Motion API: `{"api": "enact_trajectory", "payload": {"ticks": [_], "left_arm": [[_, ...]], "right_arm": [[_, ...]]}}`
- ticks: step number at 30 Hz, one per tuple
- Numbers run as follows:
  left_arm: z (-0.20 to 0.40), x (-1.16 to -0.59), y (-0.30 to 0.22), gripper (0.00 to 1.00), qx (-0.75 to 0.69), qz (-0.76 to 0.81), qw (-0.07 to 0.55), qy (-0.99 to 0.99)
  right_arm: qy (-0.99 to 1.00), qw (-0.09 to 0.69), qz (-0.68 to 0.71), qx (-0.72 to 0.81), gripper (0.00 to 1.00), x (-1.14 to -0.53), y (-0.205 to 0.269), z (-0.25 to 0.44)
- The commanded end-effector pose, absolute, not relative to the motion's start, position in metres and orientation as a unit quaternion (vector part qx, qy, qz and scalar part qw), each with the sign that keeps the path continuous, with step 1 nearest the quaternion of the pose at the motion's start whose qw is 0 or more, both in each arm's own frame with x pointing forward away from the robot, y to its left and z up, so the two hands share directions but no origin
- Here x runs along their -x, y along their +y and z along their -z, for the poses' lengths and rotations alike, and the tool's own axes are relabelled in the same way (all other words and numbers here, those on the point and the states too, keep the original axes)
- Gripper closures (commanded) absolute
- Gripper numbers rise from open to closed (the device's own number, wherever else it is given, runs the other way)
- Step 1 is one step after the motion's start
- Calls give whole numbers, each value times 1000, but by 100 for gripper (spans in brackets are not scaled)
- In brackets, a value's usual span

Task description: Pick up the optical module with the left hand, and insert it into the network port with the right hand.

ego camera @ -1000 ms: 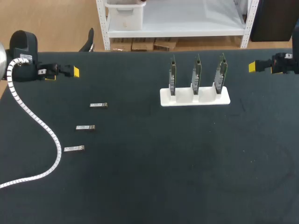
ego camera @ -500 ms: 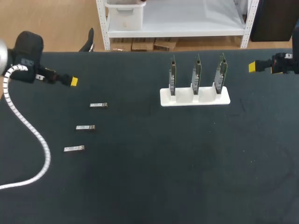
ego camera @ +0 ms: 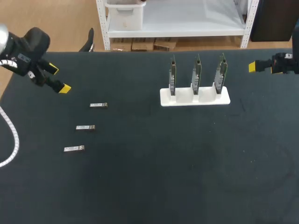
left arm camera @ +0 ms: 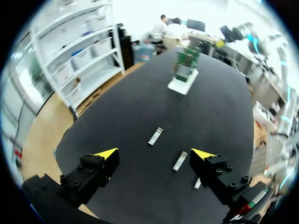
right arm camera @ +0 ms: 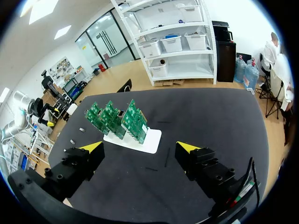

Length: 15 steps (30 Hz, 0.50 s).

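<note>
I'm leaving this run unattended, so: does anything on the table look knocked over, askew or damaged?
Nothing stands out. The three optical modules lie flat, apart, in a row; the boards stand upright in the white holder; the left gripper and right gripper are open and empty.

The left gripper (left arm camera: 154, 153) and right gripper (right arm camera: 140, 147) look alike — blocky black fingers (left arm camera: 91, 175) dotted with round screw recesses, ending in bright yellow wedge tips. The left arm (ego camera: 29, 45) wears a black casing and carries a white spiral-wrapped cable (ego camera: 17, 143).
</note>
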<state>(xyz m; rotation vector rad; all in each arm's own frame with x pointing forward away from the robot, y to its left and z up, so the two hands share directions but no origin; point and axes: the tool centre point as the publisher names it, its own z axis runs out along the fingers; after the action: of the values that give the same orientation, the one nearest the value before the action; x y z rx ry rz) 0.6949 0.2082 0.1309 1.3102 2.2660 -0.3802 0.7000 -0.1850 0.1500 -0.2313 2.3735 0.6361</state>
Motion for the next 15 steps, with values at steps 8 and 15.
{"api": "enact_trajectory", "payload": {"ticks": [8,15], "left_arm": [[-134,-697,208,0,-594,157,211,761],[-132,-694,208,0,-600,141,208,760]], "right_arm": [[908,330,-243,88,0,-700,-185,-150],[908,330,-243,88,0,-700,-185,-150]]}}
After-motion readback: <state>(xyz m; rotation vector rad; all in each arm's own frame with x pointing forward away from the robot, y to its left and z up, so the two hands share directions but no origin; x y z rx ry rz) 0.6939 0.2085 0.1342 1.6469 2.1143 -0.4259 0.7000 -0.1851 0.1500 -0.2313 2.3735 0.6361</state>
